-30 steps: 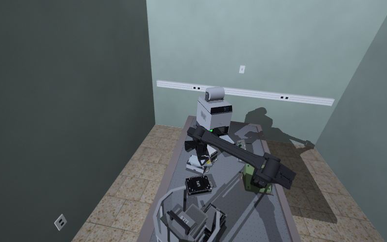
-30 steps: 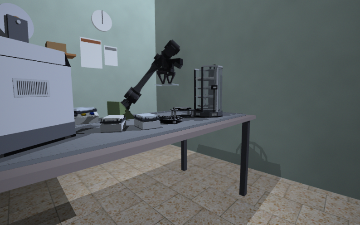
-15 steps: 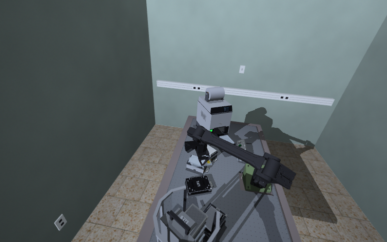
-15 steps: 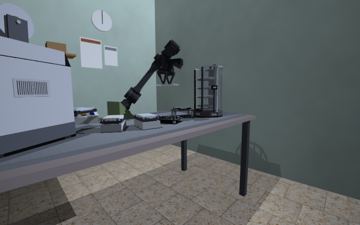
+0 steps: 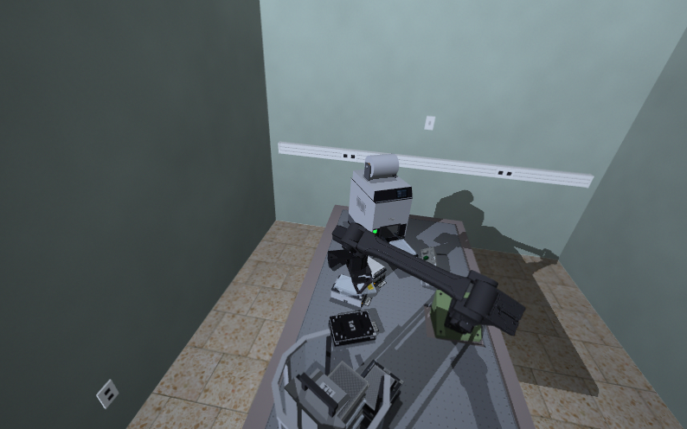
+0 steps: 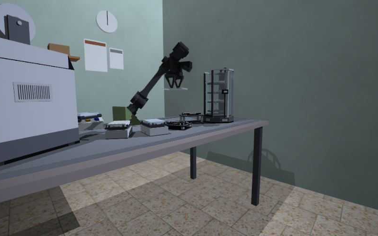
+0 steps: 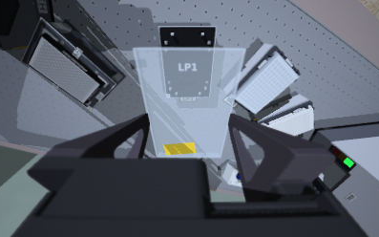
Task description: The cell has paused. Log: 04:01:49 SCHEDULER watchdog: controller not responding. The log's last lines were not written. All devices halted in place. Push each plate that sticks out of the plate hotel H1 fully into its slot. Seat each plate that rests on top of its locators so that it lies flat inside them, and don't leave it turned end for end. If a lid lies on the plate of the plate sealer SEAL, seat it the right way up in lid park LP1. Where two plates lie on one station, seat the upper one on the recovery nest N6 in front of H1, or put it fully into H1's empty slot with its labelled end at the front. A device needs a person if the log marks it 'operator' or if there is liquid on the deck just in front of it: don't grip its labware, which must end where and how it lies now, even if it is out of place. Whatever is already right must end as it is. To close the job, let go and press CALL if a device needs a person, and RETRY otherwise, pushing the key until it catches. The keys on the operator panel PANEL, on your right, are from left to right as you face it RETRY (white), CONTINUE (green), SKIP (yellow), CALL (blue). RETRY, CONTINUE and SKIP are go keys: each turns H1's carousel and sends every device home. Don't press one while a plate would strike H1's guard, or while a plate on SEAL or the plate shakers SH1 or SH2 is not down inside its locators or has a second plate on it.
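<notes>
My gripper (image 7: 189,118) (image 6: 174,83) (image 5: 361,274) is shut on a clear lid (image 7: 189,102) (image 6: 175,88) and holds it level, high above the deck. The lid has a yellow tag (image 7: 179,149) at the end nearest my wrist. The black lid park LP1 (image 7: 187,35) (image 5: 353,326) (image 6: 181,125) lies on the deck below the lid's far end, and its label shows through the lid. Two shakers, one (image 7: 265,78) (image 6: 154,121) and the other (image 7: 291,119) (image 6: 118,124), each carry a white plate to the right of LP1.
The plate hotel H1 (image 6: 218,93) (image 5: 330,393) stands at the table's end. Nest N6 (image 7: 65,67) (image 6: 190,115) holds a plate in front of H1. The sealer SEAL (image 5: 382,203) (image 6: 23,87) (image 7: 370,158) stands at the other end. The operator panel (image 6: 90,120) sits near the arm's green base (image 5: 442,314).
</notes>
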`<state>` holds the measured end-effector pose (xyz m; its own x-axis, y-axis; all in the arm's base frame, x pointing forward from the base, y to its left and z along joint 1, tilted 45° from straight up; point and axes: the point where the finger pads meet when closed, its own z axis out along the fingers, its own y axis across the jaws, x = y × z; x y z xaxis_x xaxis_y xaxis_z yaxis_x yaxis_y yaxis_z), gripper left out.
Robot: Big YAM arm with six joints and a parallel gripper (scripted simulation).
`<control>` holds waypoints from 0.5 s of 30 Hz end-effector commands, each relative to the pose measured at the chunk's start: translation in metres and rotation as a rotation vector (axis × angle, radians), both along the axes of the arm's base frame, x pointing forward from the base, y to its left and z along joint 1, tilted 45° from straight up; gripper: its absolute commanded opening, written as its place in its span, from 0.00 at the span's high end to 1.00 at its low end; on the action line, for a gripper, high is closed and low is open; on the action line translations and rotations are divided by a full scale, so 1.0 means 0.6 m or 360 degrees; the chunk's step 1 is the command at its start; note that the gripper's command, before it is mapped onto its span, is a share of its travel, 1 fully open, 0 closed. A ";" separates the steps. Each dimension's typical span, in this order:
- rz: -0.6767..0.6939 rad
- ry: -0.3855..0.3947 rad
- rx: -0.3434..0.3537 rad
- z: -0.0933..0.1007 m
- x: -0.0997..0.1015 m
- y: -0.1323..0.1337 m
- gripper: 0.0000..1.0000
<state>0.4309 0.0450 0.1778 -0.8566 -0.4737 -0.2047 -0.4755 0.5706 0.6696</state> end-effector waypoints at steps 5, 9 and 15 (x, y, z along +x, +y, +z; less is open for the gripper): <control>0.0049 0.0004 0.0009 -0.007 -0.003 0.016 0.18; 0.0049 0.0004 0.0009 -0.007 -0.003 0.016 0.18; 0.0042 -0.0011 0.0005 -0.008 0.000 0.017 0.18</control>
<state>0.4310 0.0450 0.1777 -0.8564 -0.4737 -0.2053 -0.4761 0.5706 0.6691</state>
